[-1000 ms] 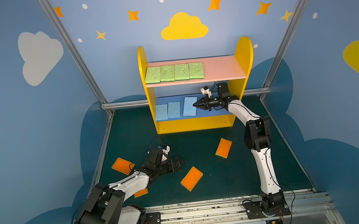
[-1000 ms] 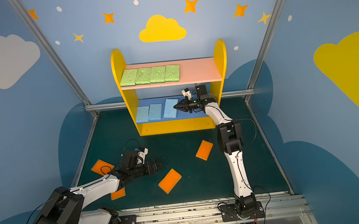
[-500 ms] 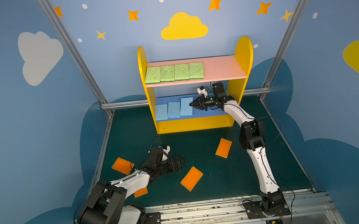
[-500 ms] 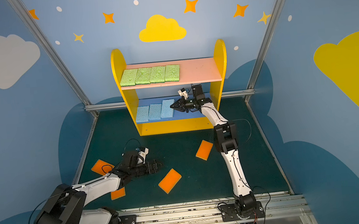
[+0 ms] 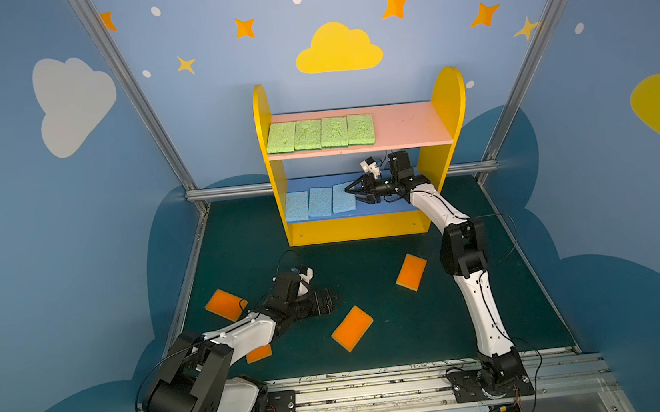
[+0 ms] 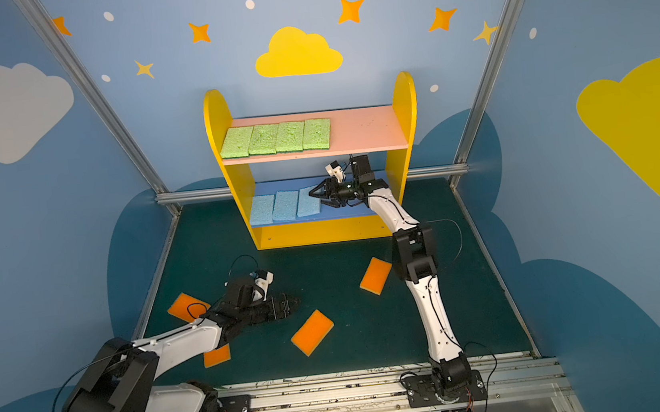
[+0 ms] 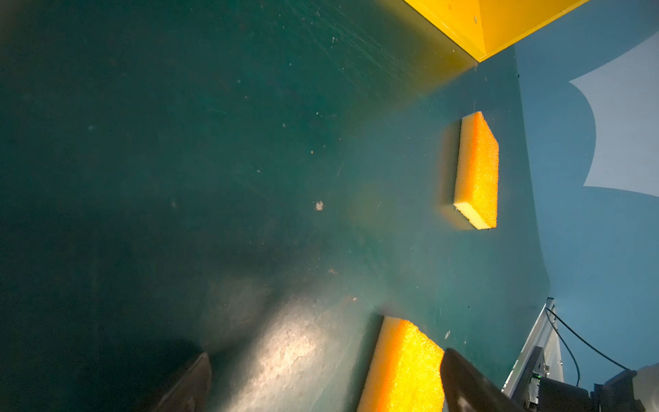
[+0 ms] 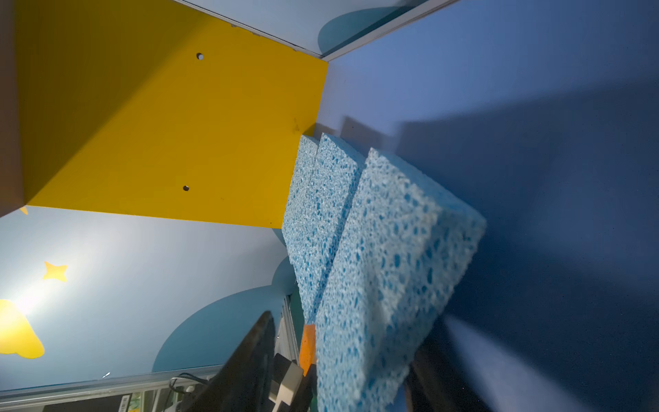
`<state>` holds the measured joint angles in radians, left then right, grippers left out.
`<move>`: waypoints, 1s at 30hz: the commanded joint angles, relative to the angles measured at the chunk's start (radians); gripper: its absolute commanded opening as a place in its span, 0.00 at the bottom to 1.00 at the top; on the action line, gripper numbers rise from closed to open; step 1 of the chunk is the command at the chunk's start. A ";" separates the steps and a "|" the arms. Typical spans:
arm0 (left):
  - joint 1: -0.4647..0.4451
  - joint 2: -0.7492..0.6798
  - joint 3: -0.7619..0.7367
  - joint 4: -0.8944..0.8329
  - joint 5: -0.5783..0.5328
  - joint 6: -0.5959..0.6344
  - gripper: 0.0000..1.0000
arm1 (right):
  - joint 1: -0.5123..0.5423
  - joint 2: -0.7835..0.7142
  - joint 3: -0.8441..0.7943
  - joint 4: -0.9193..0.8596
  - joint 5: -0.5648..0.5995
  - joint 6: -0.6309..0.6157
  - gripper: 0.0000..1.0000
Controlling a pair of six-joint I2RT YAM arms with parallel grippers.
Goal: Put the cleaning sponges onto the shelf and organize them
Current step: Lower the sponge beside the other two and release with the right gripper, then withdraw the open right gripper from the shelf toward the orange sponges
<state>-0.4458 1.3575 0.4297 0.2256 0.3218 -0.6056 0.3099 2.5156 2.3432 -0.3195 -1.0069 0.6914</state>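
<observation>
The shelf (image 5: 451, 119) stands at the back. Several green cleaning sponges (image 5: 320, 133) lie in a row on its pink board. Three blue sponges lie on the blue board (image 5: 393, 207). The rightmost blue sponge (image 5: 343, 197) (image 8: 385, 257) sits slightly askew against its neighbour. My right gripper (image 5: 354, 197) (image 8: 342, 374) is at that sponge's right edge, open, with the edge between its spread fingers. Several orange sponges (image 5: 411, 271) lie on the green floor. My left gripper (image 5: 326, 301) (image 7: 326, 385) rests low and open, with one orange sponge (image 5: 351, 328) (image 7: 403, 367) beside a finger.
One orange sponge (image 5: 259, 353) is partly under the left arm and another (image 5: 226, 304) lies by the left wall. A metal rail (image 5: 380, 385) runs along the front edge. Aluminium posts (image 5: 132, 90) and blue walls close in the sides.
My right gripper moved left along the blue board with the third blue sponge, bringing it up against the other two, and its jaws opened. The left arm stayed still.
</observation>
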 commanded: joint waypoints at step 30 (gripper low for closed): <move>-0.042 -0.204 -0.011 -0.168 -0.050 0.025 1.00 | -0.029 -0.191 -0.257 0.001 0.281 -0.076 0.00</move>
<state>-0.4858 1.1507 0.4278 0.0803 0.2848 -0.5915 0.2745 2.2929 2.0850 -0.3252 -0.7479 0.6102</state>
